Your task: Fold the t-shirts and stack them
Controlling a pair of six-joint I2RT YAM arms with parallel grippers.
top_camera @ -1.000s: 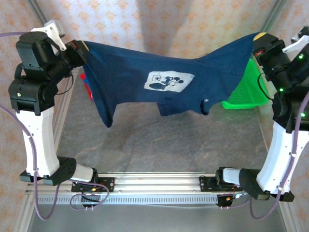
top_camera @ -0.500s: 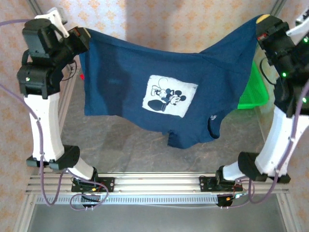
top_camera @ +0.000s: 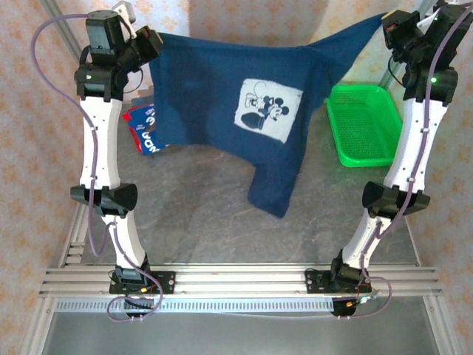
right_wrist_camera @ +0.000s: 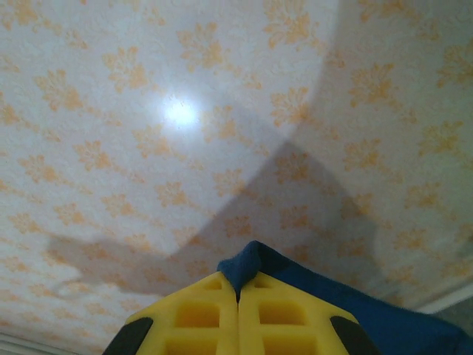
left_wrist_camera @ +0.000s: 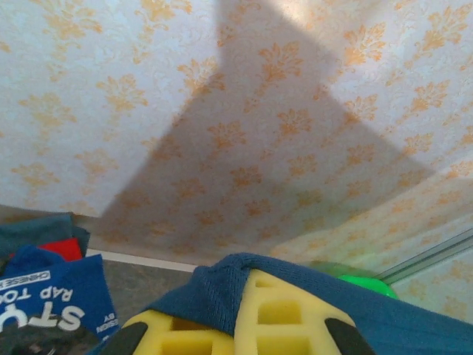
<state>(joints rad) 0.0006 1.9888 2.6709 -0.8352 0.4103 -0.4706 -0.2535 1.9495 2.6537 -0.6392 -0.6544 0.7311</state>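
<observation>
Carrying phase: over the last second both arms have straightened and reached back, carrying the navy t-shirt (top_camera: 214,103) to a wide spread across the back of the worktop (top_camera: 199,222). The Mickey print (top_camera: 268,112) now faces up toward the top camera. With the cloth farther back, the folded blue and red shirts (top_camera: 144,127) on the left are uncovered, and so is the whole green basket (top_camera: 362,122) on the right. For the task, this looks like the shake-out before laying the shirt flat; no fold made yet.

Left hand (top_camera: 150,44) is clamped tight on one top corner; the left wrist view shows navy cloth bunched between the yellow pads (left_wrist_camera: 284,314). Right hand (top_camera: 390,29) is likewise pinched fully closed on the opposite corner, with cloth poking out between its pads (right_wrist_camera: 199,314).

The shirt hangs between the two hands, one lower flap (top_camera: 275,188) drooping toward the worktop; can't tell if it touches.
</observation>
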